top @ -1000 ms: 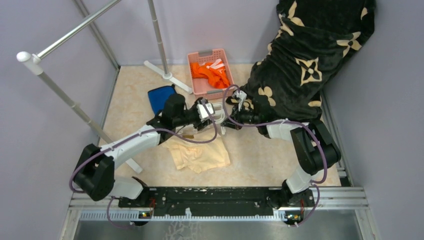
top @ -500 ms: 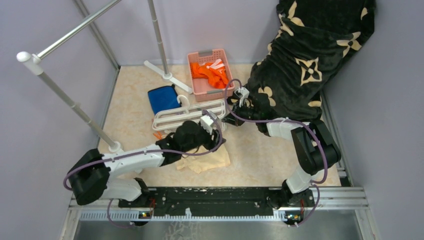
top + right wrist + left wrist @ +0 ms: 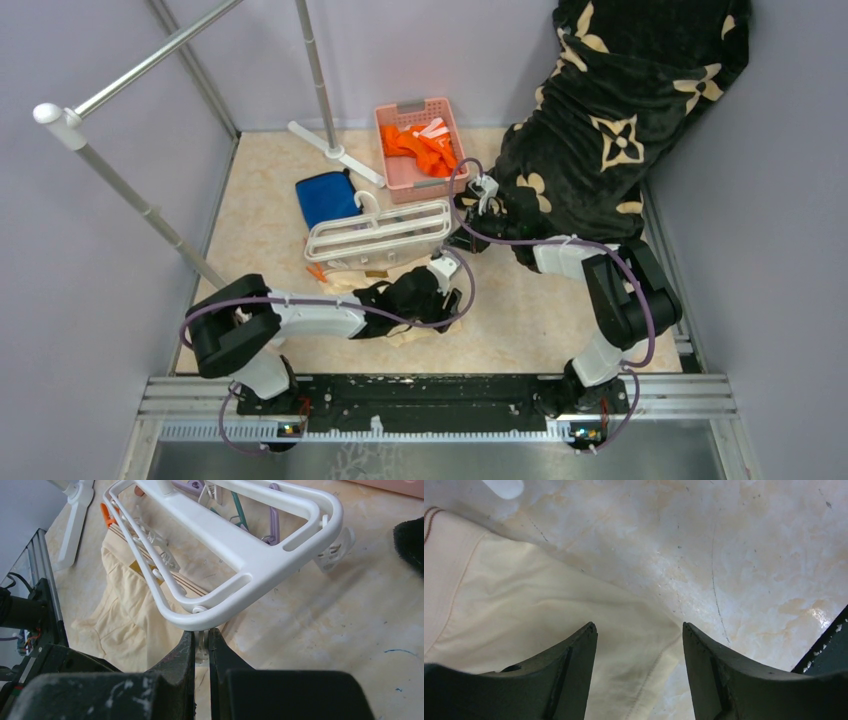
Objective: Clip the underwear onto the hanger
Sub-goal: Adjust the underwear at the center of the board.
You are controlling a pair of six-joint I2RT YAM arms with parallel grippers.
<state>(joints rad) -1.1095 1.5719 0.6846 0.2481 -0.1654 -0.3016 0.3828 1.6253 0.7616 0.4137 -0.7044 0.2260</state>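
Note:
The white hanger (image 3: 375,232) lies flat on the floor, its near edge over the peach underwear (image 3: 347,272). My right gripper (image 3: 456,240) is at the hanger's right end. In the right wrist view this gripper (image 3: 201,632) is shut on a small white clip (image 3: 201,641) hanging under the hanger (image 3: 235,545), with the underwear (image 3: 130,620) behind. My left gripper (image 3: 418,318) is low over the underwear's near edge. In the left wrist view it (image 3: 639,626) is open, the underwear (image 3: 524,610) lying below and nothing between the fingers.
A pink basket (image 3: 392,172) of orange clothes stands at the back. A blue folded cloth (image 3: 325,198) lies left of the hanger. The grey rack pole (image 3: 130,190) and its white foot (image 3: 335,152) stand at left and back. A black flowered cloth (image 3: 620,120) fills the right back.
My left arm has pulled back from the hanger towards the near side and now sits low over the underwear's near edge, uncovering the hanger. The right arm has stayed put.

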